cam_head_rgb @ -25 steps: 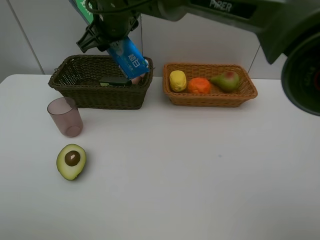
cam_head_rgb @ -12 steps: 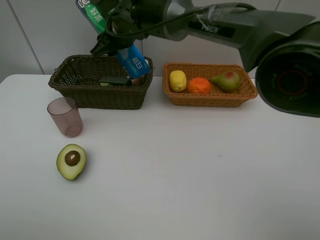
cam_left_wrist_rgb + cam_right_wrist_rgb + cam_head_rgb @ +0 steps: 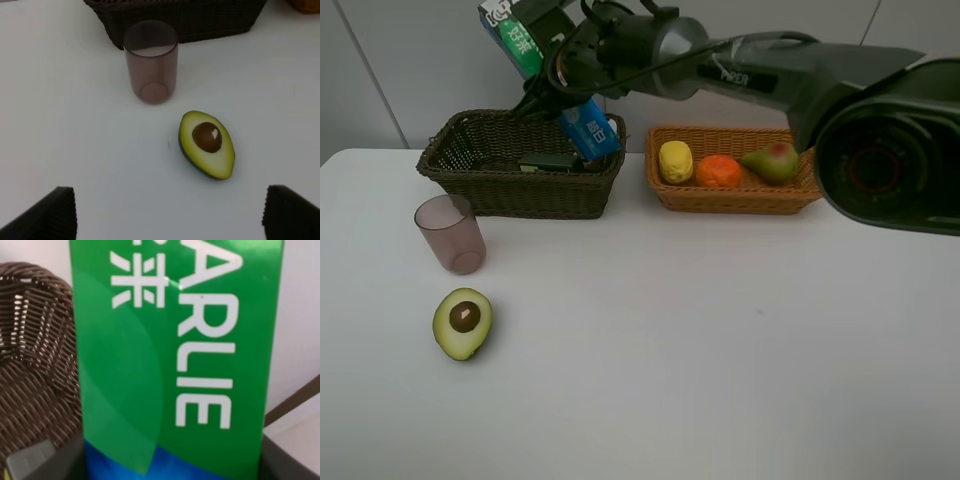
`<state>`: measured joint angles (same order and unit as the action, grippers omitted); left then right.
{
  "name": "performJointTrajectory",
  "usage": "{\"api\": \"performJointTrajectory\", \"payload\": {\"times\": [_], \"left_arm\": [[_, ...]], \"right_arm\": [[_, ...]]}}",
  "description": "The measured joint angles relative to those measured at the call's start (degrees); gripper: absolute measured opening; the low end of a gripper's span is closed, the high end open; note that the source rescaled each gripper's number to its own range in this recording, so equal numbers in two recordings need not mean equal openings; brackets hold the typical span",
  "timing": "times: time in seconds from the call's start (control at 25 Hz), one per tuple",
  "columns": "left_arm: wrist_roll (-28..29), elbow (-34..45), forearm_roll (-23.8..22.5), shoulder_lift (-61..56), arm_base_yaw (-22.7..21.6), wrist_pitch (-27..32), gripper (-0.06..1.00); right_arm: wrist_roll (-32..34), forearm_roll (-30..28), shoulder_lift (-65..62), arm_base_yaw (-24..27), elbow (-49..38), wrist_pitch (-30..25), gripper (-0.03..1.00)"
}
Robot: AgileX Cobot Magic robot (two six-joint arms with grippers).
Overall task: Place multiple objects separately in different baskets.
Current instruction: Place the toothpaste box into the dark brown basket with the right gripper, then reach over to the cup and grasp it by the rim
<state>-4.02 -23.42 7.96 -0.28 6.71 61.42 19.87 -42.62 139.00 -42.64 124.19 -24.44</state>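
**The box hung over the dark basket, not yet let go.**
Your left claw (image 3: 167,215) was spread wide and empty, looking down at the cup (image 3: 450,233) at nine o'clock and the half avocado (image 3: 463,322) at eight. At eleven, your right claw (image 3: 558,80) pinched the toothpaste box (image 3: 590,128), which was tilted with its blue end down by the rim of the dark basket (image 3: 460,185). I think you needed to bring it lower and flatter before letting go, beside the dark thing (image 3: 550,160) inside. The tan basket (image 3: 740,203) at one held fruit.
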Motion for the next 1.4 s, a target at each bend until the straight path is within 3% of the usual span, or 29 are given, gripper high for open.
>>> {"api": "performJointTrajectory", "payload": {"times": [0.56, 0.64, 0.76, 0.88, 1.4], "left_arm": [[0.00, 0.00, 0.00, 0.00, 0.00, 0.00, 0.98], [0.00, 0.00, 0.00, 0.00, 0.00, 0.00, 0.98], [0.00, 0.00, 0.00, 0.00, 0.00, 0.00, 0.98], [0.00, 0.00, 0.00, 0.00, 0.00, 0.00, 0.98], [0.00, 0.00, 0.00, 0.00, 0.00, 0.00, 0.98]], "right_arm": [[1.53, -0.51, 0.33, 0.11, 0.00, 1.28, 0.36], [1.53, -1.62, 0.33, 0.11, 0.00, 1.32, 0.47], [1.53, -3.15, 0.27, 0.11, 0.11, 1.39, 0.79], [1.65, -3.43, 0.27, 0.11, 0.11, 1.39, 0.95], [2.65, -4.09, 0.27, 0.11, 0.11, 1.18, 0.99]]}}
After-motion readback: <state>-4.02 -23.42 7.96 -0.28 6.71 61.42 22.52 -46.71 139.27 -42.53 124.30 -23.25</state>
